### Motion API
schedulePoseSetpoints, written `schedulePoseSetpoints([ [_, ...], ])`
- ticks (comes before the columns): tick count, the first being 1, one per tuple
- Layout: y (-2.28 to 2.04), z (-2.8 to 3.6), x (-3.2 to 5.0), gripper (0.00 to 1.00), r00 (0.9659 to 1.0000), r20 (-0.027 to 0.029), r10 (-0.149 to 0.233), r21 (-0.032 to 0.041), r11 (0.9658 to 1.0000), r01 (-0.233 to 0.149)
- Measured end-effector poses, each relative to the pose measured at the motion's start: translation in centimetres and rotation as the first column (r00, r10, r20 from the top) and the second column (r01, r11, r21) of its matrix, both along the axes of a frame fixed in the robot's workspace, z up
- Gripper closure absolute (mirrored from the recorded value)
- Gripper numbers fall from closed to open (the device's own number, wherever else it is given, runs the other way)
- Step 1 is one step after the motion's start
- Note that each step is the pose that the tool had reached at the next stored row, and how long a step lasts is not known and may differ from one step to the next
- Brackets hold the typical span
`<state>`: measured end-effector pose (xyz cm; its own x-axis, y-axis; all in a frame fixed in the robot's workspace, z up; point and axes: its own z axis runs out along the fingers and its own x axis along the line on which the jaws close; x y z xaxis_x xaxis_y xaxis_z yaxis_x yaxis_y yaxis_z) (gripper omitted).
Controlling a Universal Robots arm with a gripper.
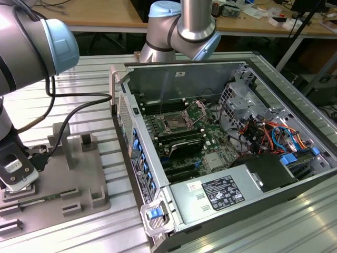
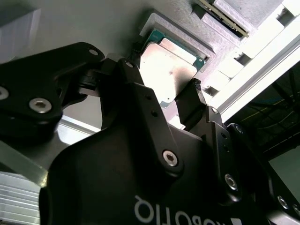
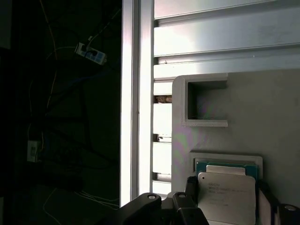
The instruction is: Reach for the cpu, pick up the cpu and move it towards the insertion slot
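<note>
Gripper point(image 1: 20, 182) is down at the exterior view's lower left, over the grey fixture plate point(image 1: 63, 184), which lies on the slatted alu table point(image 1: 79, 89). Arm point(image 1: 31, 42) comes in from that view's upper left. A black cable point(image 1: 73, 108) loops off it down toward the plate.

Cpu point(image 3: 227, 199) lies flat in a shallow grey nest point(image 3: 225, 156) on the plate. Its shiny top faces up at both wrist cams, w/ a thin green rim showing round the silver lid. It's near enough square, so no real long axis. Its edges run parallel w/ the nest walls, the plate's edge & the table rail point(image 3: 138, 93) beside the plate. It looks level & seated in the nest, not tilted. In both wrist views it sits right under the gripper, approx. centred in its span. The gripper is clamped on the cpu, not just standing open around it.

Near the nest the plate has a square pocket point(image 3: 206, 105). In the second wrist view a narrow circuit strip point(image 2: 220, 16) lies in another holder just past the nest.

Slot point(image 1: 174, 124) is a dark square w/ a silvery frame on the green board point(image 1: 210, 139). It sits inside the open PC case point(image 1: 179, 79), at the centre of the exterior view. Long black memory slots point(image 1: 162, 108) run alongside it. Slot is well apart from gripper & cpu, w/ the case's near wall between them.
</note>
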<state>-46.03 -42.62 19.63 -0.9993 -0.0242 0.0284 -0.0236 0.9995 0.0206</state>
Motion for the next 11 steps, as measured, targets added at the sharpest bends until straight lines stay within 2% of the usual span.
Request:
schedulePoseSetpoints([
  [6,0.00,0.05,0.00,0.45,1.0000,-0.0002,0.000,-0.0001,1.0000,0.000],
  [11,0.00,0.34,0.00,0.45,1.0000,0.0000,0.000,0.0001,1.0000,0.000],
])
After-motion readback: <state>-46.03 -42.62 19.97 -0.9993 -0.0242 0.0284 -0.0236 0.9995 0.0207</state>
